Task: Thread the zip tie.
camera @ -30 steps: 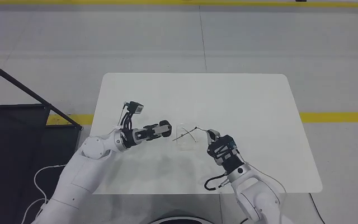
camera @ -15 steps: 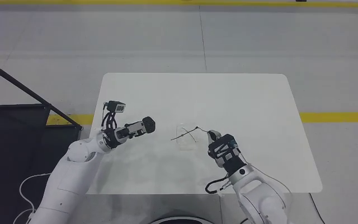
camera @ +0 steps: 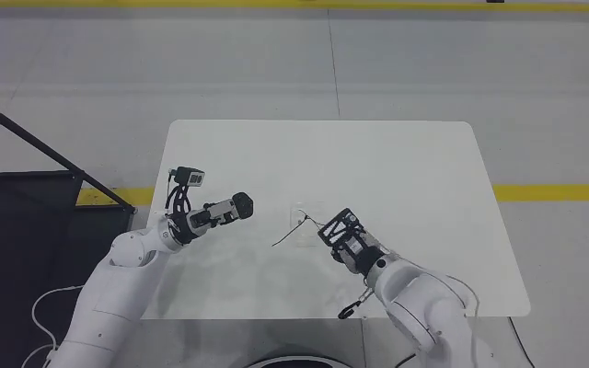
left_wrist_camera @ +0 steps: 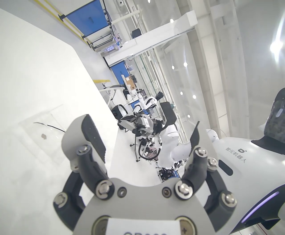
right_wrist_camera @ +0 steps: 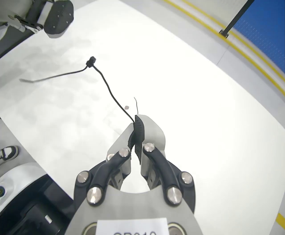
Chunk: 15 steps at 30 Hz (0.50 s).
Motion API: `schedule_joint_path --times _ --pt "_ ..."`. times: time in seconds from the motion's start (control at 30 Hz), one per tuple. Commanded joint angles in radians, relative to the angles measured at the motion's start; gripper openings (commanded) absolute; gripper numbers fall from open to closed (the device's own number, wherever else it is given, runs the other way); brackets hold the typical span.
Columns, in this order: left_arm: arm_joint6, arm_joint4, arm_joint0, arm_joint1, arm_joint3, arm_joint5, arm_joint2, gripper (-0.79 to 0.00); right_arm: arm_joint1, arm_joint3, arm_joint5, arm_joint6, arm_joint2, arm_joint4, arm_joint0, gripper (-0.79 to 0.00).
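The zip tie is clamped at one end between the closed pads of the right gripper, about the middle of the white table. From the pads its black strap is led away to the small square head, where it is bent. A paler stretch is carried on from there toward the left arm's side. In the top view the tie is reduced to a thin slanted line, its long axis run from the right gripper leftward and nearer the robot. Whether the free tip is rested on the table cannot be told. The left gripper is held well apart from the tie, over the table's left part, its jaws spread wide with nothing between them. A clear plastic sheet and a small brown speck are seen on the table near the tie. The table is surrounded by grey floor marked with a yellow line. A bright hall with blue panels and glass partitions is added by the left wrist view.
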Motion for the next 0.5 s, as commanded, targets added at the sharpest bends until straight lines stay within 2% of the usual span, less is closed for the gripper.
schedule_joint_path --times 0.0,0.07,0.17,0.2,0.47 --pt "0.0 0.0 0.0 0.0 0.0 0.0 0.0 0.0 -0.006 0.026 -0.014 0.18 -0.018 0.109 0.073 -0.785" --pt "0.0 0.0 0.0 0.0 0.0 0.0 0.0 0.0 -0.012 0.064 -0.012 0.295 -0.019 0.214 0.143 -0.785" --pt "0.0 0.0 0.0 0.0 0.0 0.0 0.0 0.0 -0.02 0.124 0.018 0.398 -0.012 0.369 0.235 -0.785" --pt "0.0 0.0 0.0 0.0 0.0 0.0 0.0 0.0 -0.022 0.141 0.035 0.414 -0.005 0.406 0.258 -0.785" --pt "0.0 0.0 0.0 0.0 0.0 0.0 0.0 0.0 -0.022 0.141 0.035 0.414 -0.005 0.406 0.258 -0.785"
